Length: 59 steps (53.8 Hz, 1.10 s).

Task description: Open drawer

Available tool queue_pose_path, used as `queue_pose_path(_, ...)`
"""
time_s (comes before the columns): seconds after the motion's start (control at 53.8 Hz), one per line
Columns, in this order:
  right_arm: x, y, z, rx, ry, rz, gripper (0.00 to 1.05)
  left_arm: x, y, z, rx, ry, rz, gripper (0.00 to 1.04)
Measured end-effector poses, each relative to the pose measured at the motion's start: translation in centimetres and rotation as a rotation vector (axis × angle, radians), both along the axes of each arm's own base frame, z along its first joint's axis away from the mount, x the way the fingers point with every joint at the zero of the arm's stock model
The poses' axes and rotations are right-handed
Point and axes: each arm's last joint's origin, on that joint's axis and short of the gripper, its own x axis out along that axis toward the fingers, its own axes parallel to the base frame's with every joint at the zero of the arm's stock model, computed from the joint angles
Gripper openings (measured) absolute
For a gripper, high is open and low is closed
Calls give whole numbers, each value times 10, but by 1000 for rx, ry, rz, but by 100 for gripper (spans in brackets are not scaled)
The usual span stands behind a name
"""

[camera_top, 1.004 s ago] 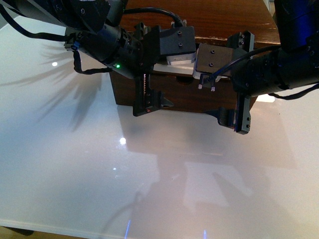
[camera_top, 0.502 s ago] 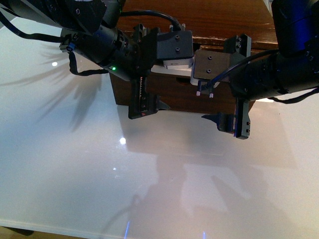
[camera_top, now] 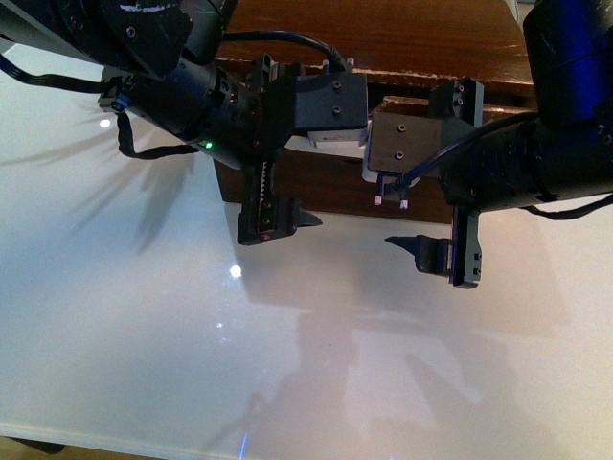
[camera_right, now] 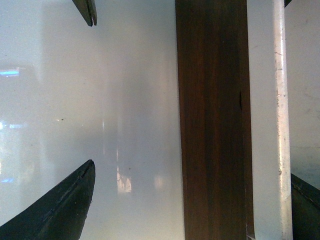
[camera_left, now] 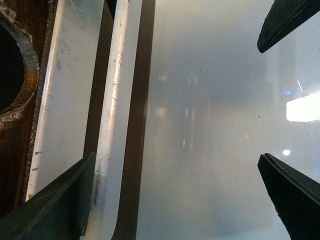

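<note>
The dark-brown drawer (camera_top: pixel 330 192) faces me at the back centre, largely behind both arms. Its long white bar handle (camera_left: pixel 112 115) runs beside one finger (camera_left: pixel 60 205) of my open left gripper (camera_left: pixel 176 165), next to the half-round notch (camera_left: pixel 12 70). The other left finger (camera_left: pixel 292 192) is over the table. The handle also shows in the right wrist view (camera_right: pixel 279 120), next to dark wood (camera_right: pixel 210 120). It lies just inside one finger (camera_right: pixel 306 197) of my open right gripper (camera_right: pixel 192 169). In the front view the left gripper (camera_top: pixel 287 144) and right gripper (camera_top: pixel 426 168) both hang at the drawer front.
The drawer's wooden cabinet (camera_top: pixel 383 34) stands on a glossy white table (camera_top: pixel 192 316) that mirrors lights and the arms' shadows. The table's near edge (camera_top: pixel 96 436) runs along the bottom. Black cables (camera_top: pixel 144 144) hang from the left arm.
Both grippers have shifted slightly toward me, lower in the front view, and the left arm has moved a little left. Both stay open. The drawer front has also come slightly toward me.
</note>
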Motion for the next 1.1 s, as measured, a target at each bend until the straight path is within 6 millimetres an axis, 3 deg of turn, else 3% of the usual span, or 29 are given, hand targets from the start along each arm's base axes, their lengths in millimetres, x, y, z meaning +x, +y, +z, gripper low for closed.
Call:
queue_pose_path(0.409, -30, 7, -3, -14, 6, 13, 96, -28, 6, -3, 2, 5, -18, 96)
queue_pose_path(0.707, -63, 16, -5, -33, 19, 39, 96, -54, 16, -3, -11, 41, -45, 96)
queue_pose_path(1.097, -79, 20, -5, -41, 24, 64, 96, -70, 21, 0, -8, 58, -61, 96)
